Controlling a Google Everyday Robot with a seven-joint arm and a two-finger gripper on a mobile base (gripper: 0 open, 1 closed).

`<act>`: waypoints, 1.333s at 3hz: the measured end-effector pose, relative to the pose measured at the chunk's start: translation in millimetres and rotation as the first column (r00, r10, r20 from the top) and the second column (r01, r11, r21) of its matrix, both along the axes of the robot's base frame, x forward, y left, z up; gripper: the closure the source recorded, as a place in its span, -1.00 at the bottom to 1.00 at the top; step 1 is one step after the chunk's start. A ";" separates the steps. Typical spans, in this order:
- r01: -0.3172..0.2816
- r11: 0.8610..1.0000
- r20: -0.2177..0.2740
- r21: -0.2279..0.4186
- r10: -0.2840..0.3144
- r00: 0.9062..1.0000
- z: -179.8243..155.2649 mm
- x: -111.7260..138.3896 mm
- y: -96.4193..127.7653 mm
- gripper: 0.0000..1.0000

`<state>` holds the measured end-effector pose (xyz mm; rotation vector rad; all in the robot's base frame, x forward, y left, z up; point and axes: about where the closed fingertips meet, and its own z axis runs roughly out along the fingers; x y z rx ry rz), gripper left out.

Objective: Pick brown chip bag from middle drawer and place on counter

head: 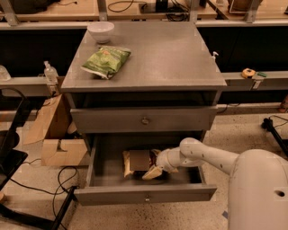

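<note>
grey is most of the scene: a speckled stone floor (pixel 252 134), and on it a matte grey drawer cabinet (pixel 211 96) whose broad square tabletop (pixel 171 58) fills the upper middle. behind it runs a pale wooden benchtop (pixel 135 9) with black cables. the robot's white body (pixel 258 188) bulks up at the lower right, and its white arm (pixel 211 157) reaches leftward into the cabinet.

the upper drawer (pixel 112 120) is shut, with a round knob on its tall front panel. below it the middle drawer (pixel 112 195) is pulled well out, its low front panel towards the camera. left of the cabinet a brown cardboard box (pixel 63 152) stands on the floor beside black cords (pixel 58 175).

on the tabletop, a green chip bag (pixel 106 61) lies near the left edge, and a white bowl (pixel 101 31) sits just behind it at the back left corner. a small clear bottle (pixel 50 72) stands on the ledge to the left.

the claw (pixel 155 170) is down inside the middle drawer, at the right edge of the brown chip bag (pixel 137 161) and touching it. whether it is spread or pinching i cannot tell.

the brown chip bag lies flat on the drawer floor, about mid-width and a little towards the front. its long axis seems to run left to right, along the drawer front, with a cream edge at the left end and the right end under the claw.
</note>
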<state>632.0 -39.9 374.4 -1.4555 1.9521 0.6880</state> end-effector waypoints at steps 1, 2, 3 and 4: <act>0.001 1.000 0.000 0.000 -0.001 1.000 1.0 0.2 0.6 0.11; 0.001 1.000 0.000 0.000 -0.001 1.000 5.9 0.2 0.6 0.58; 0.001 1.000 0.000 0.000 -0.001 1.000 9.3 0.2 0.6 0.99; 0.001 1.000 0.000 0.000 -0.001 1.000 10.8 0.2 0.6 1.00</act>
